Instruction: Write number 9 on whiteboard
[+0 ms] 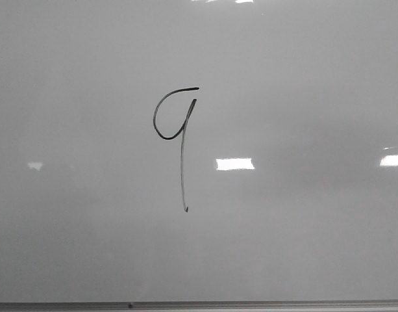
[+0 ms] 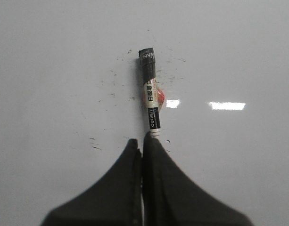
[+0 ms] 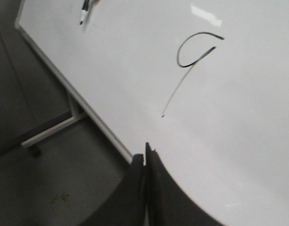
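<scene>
The light is looking soft and grey in all three views. Bright white patches of glare are shining on the whiteboard (image 1: 302,78) in the front view, at the middle, the right edge and the top. The right wrist view is looking blurry, and its left side is sitting in dark shadow. The black fingers (image 2: 168,188) are showing up fuzzy and out of focus.

Number 9 (image 1: 180,140) centred on whiteboard (image 1: 302,247)
</scene>
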Robot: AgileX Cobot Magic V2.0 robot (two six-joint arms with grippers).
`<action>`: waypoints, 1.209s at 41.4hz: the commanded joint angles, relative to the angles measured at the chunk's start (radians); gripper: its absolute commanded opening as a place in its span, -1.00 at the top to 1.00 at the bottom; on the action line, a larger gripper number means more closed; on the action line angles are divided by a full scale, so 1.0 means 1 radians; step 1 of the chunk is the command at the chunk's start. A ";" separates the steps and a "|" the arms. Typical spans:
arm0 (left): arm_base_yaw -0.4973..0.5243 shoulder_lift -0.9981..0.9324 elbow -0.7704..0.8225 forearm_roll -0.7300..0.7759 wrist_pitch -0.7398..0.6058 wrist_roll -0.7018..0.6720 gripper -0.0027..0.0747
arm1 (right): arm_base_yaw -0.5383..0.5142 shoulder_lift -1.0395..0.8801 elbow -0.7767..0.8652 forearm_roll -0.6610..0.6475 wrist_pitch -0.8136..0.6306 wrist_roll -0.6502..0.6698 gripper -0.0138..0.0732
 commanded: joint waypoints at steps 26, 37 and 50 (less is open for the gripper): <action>0.000 -0.021 0.002 -0.006 -0.084 -0.006 0.98 | -0.229 -0.358 0.324 -0.819 -0.508 1.077 0.84; 0.000 -0.021 0.002 -0.006 -0.084 -0.006 0.98 | -0.294 -0.476 0.413 -0.889 -0.505 1.168 0.84; 0.000 -0.021 0.002 -0.006 -0.084 -0.006 0.98 | -0.311 -0.586 0.431 -0.911 -0.463 1.168 0.84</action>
